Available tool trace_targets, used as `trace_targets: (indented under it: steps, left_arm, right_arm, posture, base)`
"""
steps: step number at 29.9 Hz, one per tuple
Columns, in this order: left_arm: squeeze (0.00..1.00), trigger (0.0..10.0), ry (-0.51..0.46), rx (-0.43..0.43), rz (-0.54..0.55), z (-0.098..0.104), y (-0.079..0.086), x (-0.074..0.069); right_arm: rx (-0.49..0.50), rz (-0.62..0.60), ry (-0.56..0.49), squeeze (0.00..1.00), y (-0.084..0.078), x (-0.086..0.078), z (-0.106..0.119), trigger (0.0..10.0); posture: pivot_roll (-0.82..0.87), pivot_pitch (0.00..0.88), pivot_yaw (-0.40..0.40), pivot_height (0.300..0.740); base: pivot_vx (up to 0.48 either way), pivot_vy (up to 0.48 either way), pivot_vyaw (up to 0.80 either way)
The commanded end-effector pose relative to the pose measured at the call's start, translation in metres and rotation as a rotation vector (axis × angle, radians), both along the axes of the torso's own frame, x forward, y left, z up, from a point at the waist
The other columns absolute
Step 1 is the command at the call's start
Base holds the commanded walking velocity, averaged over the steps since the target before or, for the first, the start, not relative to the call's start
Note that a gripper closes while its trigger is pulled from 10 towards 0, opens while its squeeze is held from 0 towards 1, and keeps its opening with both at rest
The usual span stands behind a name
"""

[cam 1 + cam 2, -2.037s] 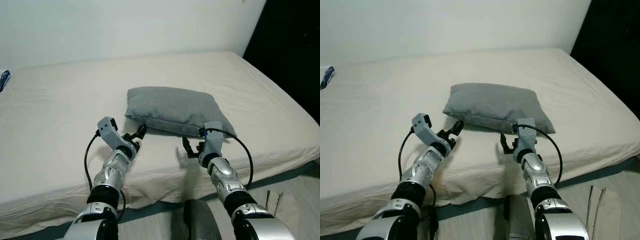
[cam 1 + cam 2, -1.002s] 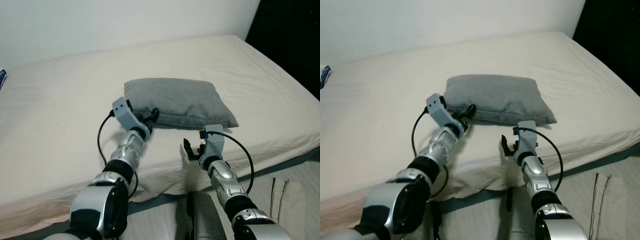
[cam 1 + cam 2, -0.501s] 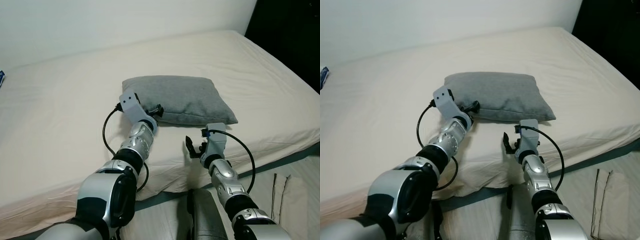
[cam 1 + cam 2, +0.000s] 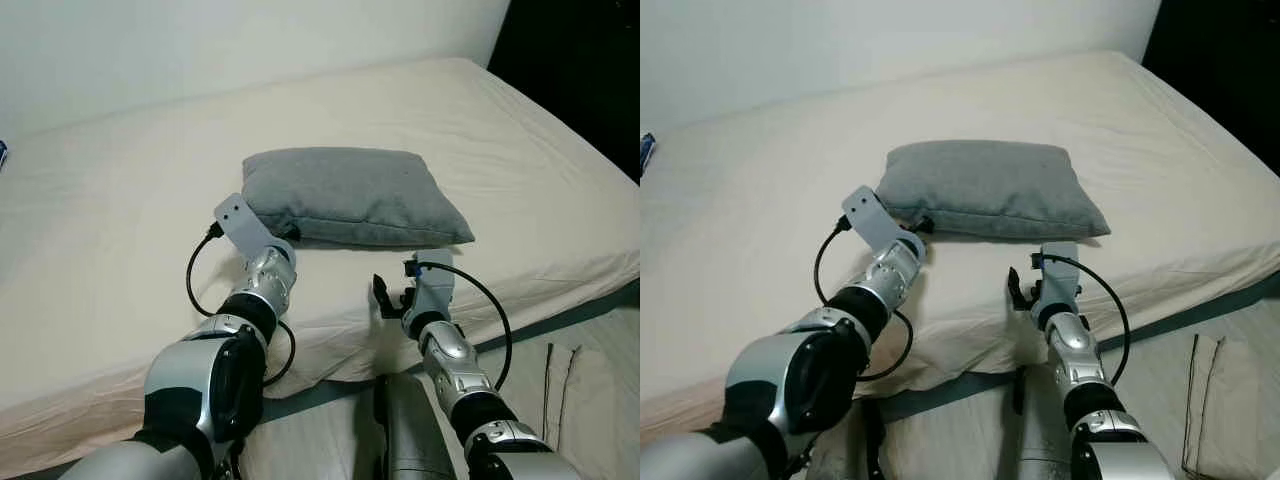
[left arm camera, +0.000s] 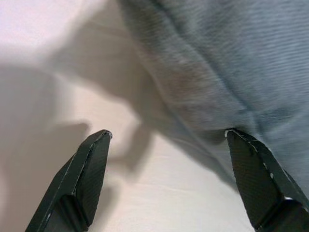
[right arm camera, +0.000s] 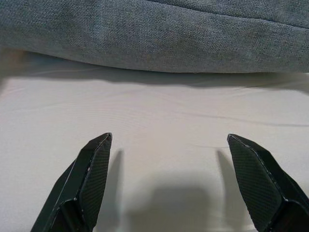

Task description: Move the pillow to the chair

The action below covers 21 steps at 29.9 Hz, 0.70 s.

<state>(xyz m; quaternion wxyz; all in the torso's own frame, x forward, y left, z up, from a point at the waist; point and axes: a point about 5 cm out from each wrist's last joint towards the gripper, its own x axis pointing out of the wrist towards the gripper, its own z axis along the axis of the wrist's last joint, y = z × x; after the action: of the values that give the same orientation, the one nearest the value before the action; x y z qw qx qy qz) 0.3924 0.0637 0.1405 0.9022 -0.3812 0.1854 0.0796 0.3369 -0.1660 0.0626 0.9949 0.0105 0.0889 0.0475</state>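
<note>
Reaching: left hand [image 5: 166,145] spread open at near corner of grey woven fabric pillow [image 4: 350,195], lying on cream-sheeted bed [image 4: 120,230]. Right hand [image 6: 169,145] open, short of pillow edge. Risk: one-corner pinch, pillow sags, slips free.

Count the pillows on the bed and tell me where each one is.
1. A single grey pillow lies flat on the bed, toward its near edge. The left gripper is at its near left corner, fingers open; the right gripper waits just short of it.
</note>
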Motion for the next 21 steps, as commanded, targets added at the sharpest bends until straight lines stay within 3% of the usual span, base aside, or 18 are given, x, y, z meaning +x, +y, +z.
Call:
trace_targets:
  steps: [1, 2, 3, 4, 6, 7, 9, 10, 11, 12, 14, 15, 16, 17, 19, 21]
  left_arm:
    - [0.0, 4.6, -0.027, -0.053, -0.039, 0.003, -0.007, 0.0]
    - [0.0, 2.9, -0.086, -0.074, -0.089, 0.008, -0.011, 0.002]
    - [0.0, 2.9, -0.086, -0.074, -0.089, 0.008, -0.011, 0.002]
    - [0.0, 0.0, -0.162, -0.061, -0.161, 0.013, -0.016, 0.002]
    - [0.0, 0.0, -0.26, 0.008, -0.282, 0.017, -0.023, 0.001]
    - [0.0, 0.0, -0.26, 0.008, -0.282, 0.017, -0.023, 0.001]
    - [0.0, 0.0, -0.336, 0.346, -0.459, 0.007, -0.019, -0.003]
    - [0.0, 0.0, -0.336, 0.346, -0.459, 0.007, -0.019, -0.003]
    - [0.0, 10.0, -0.33, 0.623, -0.531, -0.011, 0.002, -0.008]
    - [0.0, 10.0, -0.316, 0.676, -0.519, -0.017, 0.011, -0.009]
    - [0.0, 10.0, -0.308, 0.701, -0.509, -0.02, 0.017, -0.009]
    - [0.0, 10.0, -0.275, 0.719, -0.444, -0.026, 0.04, -0.01]
    - [0.0, 10.0, -0.275, 0.719, -0.444, -0.026, 0.04, -0.01]
    - [0.0, 10.0, -0.232, 0.752, -0.35, -0.035, 0.076, -0.014]
    - [0.0, 10.0, -0.203, 0.756, -0.277, -0.04, 0.105, -0.019]
    - [0.0, 10.0, -0.191, 0.746, -0.248, -0.041, 0.115, -0.021]
  right_arm:
    - [0.008, 0.003, 0.016, 0.0, 0.004, -0.002, -0.003, 10.0]
    - [0.008, 0.004, 0.015, 0.0, 0.004, -0.002, -0.003, 10.0]
    - [0.008, 0.004, 0.015, 0.0, 0.004, -0.002, -0.003, 10.0]
    - [0.008, 0.003, 0.015, 0.0, 0.005, -0.001, -0.003, 10.0]
    - [0.009, 0.003, 0.016, 0.0, 0.005, 0.0, -0.002, 10.0]
    - [0.009, 0.003, 0.016, 0.0, 0.005, 0.0, -0.002, 10.0]
    - [-0.001, 0.011, 0.011, 0.0, 0.005, 0.0, -0.002, 10.0]
    - [-0.001, 0.011, 0.011, 0.0, 0.005, 0.0, -0.002, 10.0]
    - [-0.026, 0.027, -0.002, 0.0, 0.005, 0.0, 0.0, 10.0]
    - [-0.034, 0.033, -0.006, 0.0, 0.004, 0.001, 0.001, 10.0]
    - [-0.039, 0.036, -0.008, 0.0, 0.004, 0.001, 0.001, 10.0]
    - [-0.06, 0.045, -0.014, 0.0, 0.004, 0.001, 0.002, 10.0]
    - [-0.06, 0.045, -0.014, 0.0, 0.004, 0.001, 0.002, 10.0]
    - [-0.097, 0.056, -0.025, 0.0, 0.003, 0.002, 0.003, 10.0]
    - [-0.128, 0.059, -0.044, 0.0, 0.002, 0.005, 0.007, 10.0]
    - [-0.138, 0.059, -0.055, 0.0, 0.002, 0.006, 0.01, 10.0]
  posture:
    - [-0.1, 0.207, 0.073, 0.557]
    - [-0.1, 0.207, 0.073, 0.557]
    - [-0.1, 0.207, 0.073, 0.557]
    - [-0.09, 0.204, 0.067, 0.557]
    - [-0.08, 0.192, 0.062, 0.557]
    - [-0.08, 0.192, 0.062, 0.557]
    - [-0.07, 0.167, 0.047, 0.557]
    - [-0.07, 0.167, 0.047, 0.557]
    - [-0.06, 0.156, 0.029, 0.557]
    - [-0.06, 0.154, 0.022, 0.557]
    - [-0.06, 0.154, 0.022, 0.557]
    - [-0.04, 0.146, -0.008, 0.557]
    - [-0.04, 0.146, -0.008, 0.557]
    - [-0.03, 0.146, -0.044, 0.557]
    - [-0.01, 0.155, -0.08, 0.557]
    - [-0.01, 0.157, -0.086, 0.557]
  base:
    - [0.0, 0.0, 0.0]
    - [0.0, 0.0, 0.0]
    - [0.0, 0.0, 0.0]
    - [0.0, 0.0, 0.0]
    - [0.0, 0.0, 0.0]
    - [0.0, 0.0, 0.0]
    - [0.0, 0.0, 0.0]
    - [0.0, 0.0, 0.0]
    - [0.0, 0.0, 0.0]
    - [0.0, 0.0, 0.0]
    - [0.0, 0.0, 0.0]
    - [0.0, 0.0, 0.0]
    - [0.0, 0.0, 0.0]
    - [0.0, 0.0, 0.0]
    - [0.0, 0.0, 0.0]
    - [0.0, 0.0, 0.0]
